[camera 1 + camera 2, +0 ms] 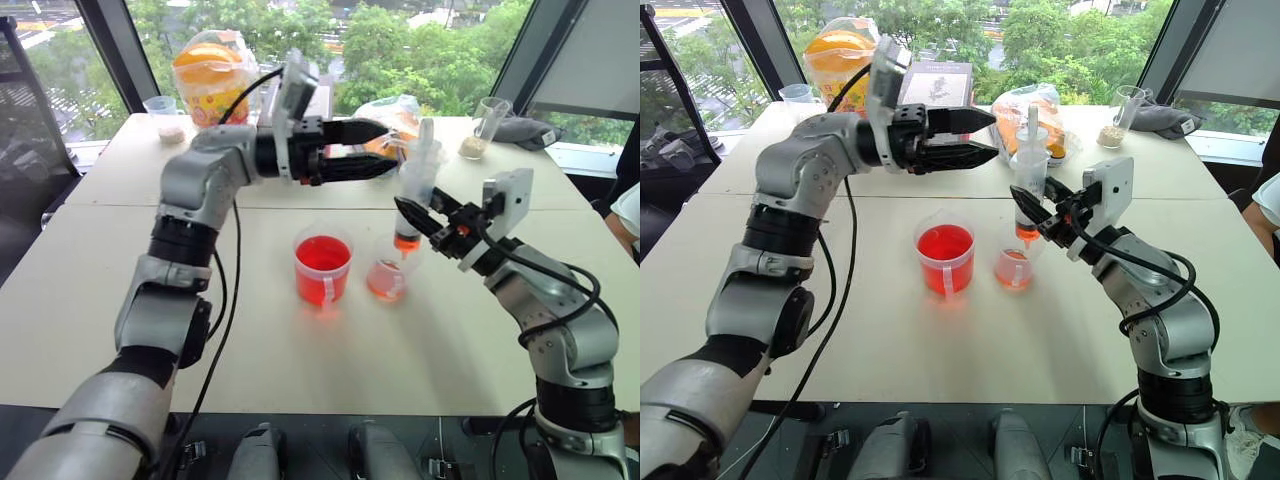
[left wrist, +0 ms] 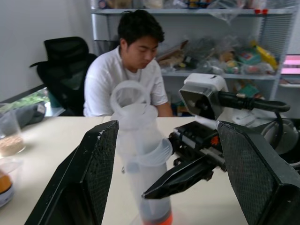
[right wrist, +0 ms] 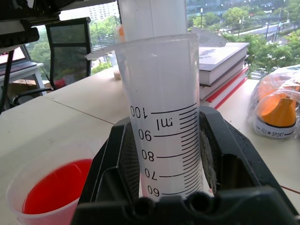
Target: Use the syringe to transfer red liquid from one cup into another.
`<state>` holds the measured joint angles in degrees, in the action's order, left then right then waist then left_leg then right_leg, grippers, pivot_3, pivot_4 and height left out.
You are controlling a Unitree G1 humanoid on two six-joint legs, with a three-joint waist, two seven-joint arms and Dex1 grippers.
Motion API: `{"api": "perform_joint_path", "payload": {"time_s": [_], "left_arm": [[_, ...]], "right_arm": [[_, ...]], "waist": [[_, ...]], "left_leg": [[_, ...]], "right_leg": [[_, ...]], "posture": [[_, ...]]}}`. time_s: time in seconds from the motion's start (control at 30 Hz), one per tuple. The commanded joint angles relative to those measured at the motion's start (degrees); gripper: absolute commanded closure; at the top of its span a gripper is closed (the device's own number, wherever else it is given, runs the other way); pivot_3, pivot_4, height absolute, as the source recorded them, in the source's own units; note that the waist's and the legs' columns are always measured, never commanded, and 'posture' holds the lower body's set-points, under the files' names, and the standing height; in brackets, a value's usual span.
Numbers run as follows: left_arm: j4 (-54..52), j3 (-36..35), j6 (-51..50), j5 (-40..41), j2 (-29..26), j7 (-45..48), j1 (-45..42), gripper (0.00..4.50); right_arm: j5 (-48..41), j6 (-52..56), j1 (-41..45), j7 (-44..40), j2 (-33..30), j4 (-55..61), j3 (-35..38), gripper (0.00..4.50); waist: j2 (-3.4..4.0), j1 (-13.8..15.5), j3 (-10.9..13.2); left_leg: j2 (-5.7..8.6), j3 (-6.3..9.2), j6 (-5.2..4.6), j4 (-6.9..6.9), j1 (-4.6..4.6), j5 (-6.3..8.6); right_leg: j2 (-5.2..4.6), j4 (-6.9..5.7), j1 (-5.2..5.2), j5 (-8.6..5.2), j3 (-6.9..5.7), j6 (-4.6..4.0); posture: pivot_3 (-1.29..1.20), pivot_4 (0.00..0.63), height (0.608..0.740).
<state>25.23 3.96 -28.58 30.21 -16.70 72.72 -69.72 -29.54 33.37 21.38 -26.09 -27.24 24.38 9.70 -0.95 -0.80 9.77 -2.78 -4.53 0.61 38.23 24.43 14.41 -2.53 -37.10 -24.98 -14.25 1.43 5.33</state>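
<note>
My right gripper (image 1: 408, 212) is shut on the barrel of the clear syringe (image 1: 418, 178) and holds it upright. The syringe's orange tip hangs over the smaller pinkish cup (image 1: 387, 280), which holds a little red liquid. Just to the left of that stands the larger cup (image 1: 323, 266), bright red with a pale strip on its side. My left gripper (image 1: 392, 148) points to the right at the height of the syringe's plunger, open. In the left wrist view its fingers (image 2: 96, 173) flank the plunger and upper barrel (image 2: 140, 150) without touching.
At the table's far side lie an orange bag (image 1: 208, 72), stacked books (image 3: 224, 58), a snack bag (image 1: 1025, 110) and two small cups of grains (image 1: 163, 117) (image 1: 484, 126). A person in a white shirt (image 2: 126, 75) sits at the table's right end.
</note>
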Motion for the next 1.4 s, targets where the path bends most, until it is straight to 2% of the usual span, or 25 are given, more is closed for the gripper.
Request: {"api": "perform_joint_path", "payload": {"time_s": [0.03,0.47,0.57,0.63,0.73,0.77,1.4], "left_arm": [[1.11,0.89,2.44,-1.31,1.43,2.19,-2.52,1.08],[11.21,1.22,8.4,-5.4,8.17,3.23,-6.29,1.08],[12.32,1.27,8.68,-5.73,8.88,3.83,-6.59,1.88],[12.64,1.17,8.55,-5.96,9.18,4.37,-6.63,2.86],[12.95,1.33,8.9,-6.68,9.58,4.63,-6.5,4.13],[12.98,1.34,8.92,-6.8,9.69,4.75,-6.38,4.42],[17.29,3.07,12.82,-11.88,12.09,4.69,-2.67,4.42]], "right_arm": [[-0.31,-1.33,0.3,0.51,0.33,2.13,0.63,3.13],[-0.89,-0.35,0.92,0.83,0.23,3.67,-0.81,3.13],[-0.88,-0.22,1.06,0.96,0.26,3.84,-1.05,3.13],[-0.96,-0.15,1.16,1.04,0.24,3.9,-1.13,3.13],[-0.98,0.02,1.27,1.13,0.05,4.19,-1.28,3.13],[-0.98,0.16,1.36,1.16,-0.07,4.38,-1.36,3.13],[-7.32,7.75,10.58,3.62,-2.75,8.15,3.2,3.13]], "waist": [[0.0,0.01,0.0],[-0.02,-0.02,0.01],[-0.02,-0.07,0.01],[-0.02,-0.04,0.01],[-0.02,0.06,0.01],[-0.02,0.07,0.01],[-0.02,0.09,0.01]], "left_leg": [[0.0,0.0,0.0,0.0,0.0,0.0],[0.0,0.02,-0.02,0.0,0.03,0.01],[0.0,0.04,-0.02,0.0,0.02,0.01],[0.0,0.05,-0.02,0.0,0.02,0.01],[0.0,0.05,-0.02,0.0,0.03,0.01],[0.0,0.05,-0.02,0.0,0.04,0.01],[0.01,0.06,-0.02,0.0,0.04,0.01]], "right_leg": [[0.0,0.0,0.0,0.0,0.0,0.0],[0.0,0.04,0.0,-0.01,0.0,0.0],[0.01,0.03,0.0,-0.01,0.0,0.0],[0.02,0.02,0.0,-0.01,0.0,0.0],[0.02,0.03,0.0,-0.01,0.0,0.0],[0.01,0.04,0.0,-0.01,0.0,0.0],[0.0,0.04,0.0,-0.01,0.0,0.0]], "posture": [[0.0,0.15,0.74],[0.0,0.15,0.74],[0.0,0.15,0.74],[0.0,0.15,0.74],[0.0,0.15,0.74],[0.0,0.15,0.74],[0.0,0.15,0.74]]}}
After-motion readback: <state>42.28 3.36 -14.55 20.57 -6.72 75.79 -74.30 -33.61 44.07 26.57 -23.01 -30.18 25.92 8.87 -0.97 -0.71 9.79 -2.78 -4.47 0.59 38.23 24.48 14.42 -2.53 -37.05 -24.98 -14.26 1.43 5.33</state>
